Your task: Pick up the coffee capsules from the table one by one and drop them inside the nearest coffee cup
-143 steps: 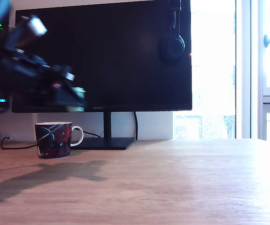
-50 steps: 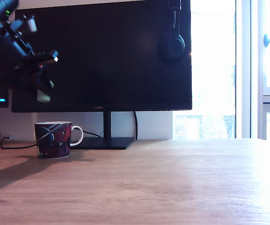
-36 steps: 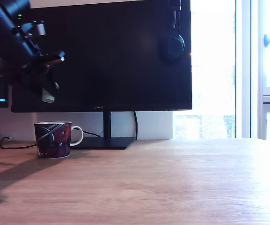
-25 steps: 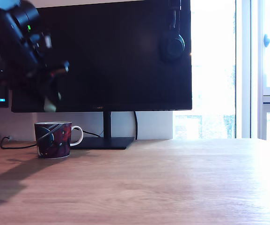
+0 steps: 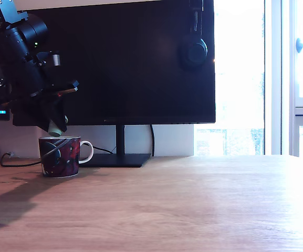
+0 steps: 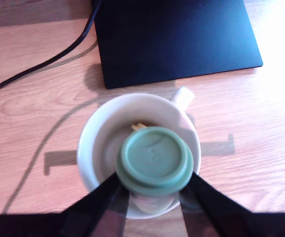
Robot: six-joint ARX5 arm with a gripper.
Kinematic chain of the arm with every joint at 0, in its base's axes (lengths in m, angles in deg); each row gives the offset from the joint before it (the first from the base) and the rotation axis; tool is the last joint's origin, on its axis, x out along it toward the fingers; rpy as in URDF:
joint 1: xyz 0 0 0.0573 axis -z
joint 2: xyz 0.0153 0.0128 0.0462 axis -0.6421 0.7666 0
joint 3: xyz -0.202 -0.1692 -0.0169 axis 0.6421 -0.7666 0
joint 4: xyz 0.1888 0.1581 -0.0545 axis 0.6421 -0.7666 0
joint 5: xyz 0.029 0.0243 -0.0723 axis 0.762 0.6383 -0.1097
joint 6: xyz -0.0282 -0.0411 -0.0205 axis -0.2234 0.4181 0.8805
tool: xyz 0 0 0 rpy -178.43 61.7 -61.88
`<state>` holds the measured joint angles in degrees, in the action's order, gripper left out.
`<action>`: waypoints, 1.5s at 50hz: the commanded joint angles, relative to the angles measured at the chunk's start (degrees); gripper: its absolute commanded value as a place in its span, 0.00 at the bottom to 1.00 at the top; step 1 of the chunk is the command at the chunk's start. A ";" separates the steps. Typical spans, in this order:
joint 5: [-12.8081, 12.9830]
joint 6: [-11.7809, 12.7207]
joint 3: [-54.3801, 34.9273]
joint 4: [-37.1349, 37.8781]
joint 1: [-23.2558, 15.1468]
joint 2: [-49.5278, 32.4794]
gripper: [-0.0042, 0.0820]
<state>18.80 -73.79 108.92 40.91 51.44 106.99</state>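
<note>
A pale mint-green coffee capsule (image 6: 154,160) is held between my gripper's (image 6: 154,190) two dark fingers, flanged end toward the wrist camera, directly above the open mouth of the coffee cup (image 6: 98,148). Something small and tan lies inside the cup beneath it. In the exterior view the gripper (image 5: 55,126) hangs just above the rim of the dark swirl-patterned mug (image 5: 60,156) at the exterior view's left, with the capsule (image 5: 55,128) showing pale at its tip. The cup stands on the light-brown wooden table (image 5: 183,205).
A large black monitor (image 5: 135,63) stands behind the cup on a flat black base (image 6: 174,37). A black cable (image 6: 38,64) runs across the table beside the cup. Headphones (image 5: 193,50) hang on the monitor. A bright window fills the exterior view's right.
The arm has come slightly down and toward the exterior view's left, bringing the held capsule to just over the cup's rim.
</note>
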 commanded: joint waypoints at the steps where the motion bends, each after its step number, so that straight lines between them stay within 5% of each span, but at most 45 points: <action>1: 0.15 -0.24 0.63 0.46 -0.07 0.28 0.17; 18: 0.31 -0.22 0.63 1.51 -0.09 0.28 0.20; 20: 0.31 -0.20 0.63 1.84 -0.09 0.28 0.33; 25: 0.31 0.87 0.63 2.19 -0.11 0.28 0.84; 28: -0.31 -0.04 0.63 2.14 -0.13 0.28 0.98; 46: -0.59 -0.52 0.63 1.99 -0.07 0.02 0.91; 53: -0.74 -1.77 0.63 1.31 -0.07 -1.29 0.64; 62: -2.84 -2.19 0.61 1.57 -0.07 -4.15 0.02; 75: -2.89 -2.84 -2.14 3.32 -0.09 -10.58 0.04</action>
<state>16.05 -76.32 108.82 43.01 51.44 98.58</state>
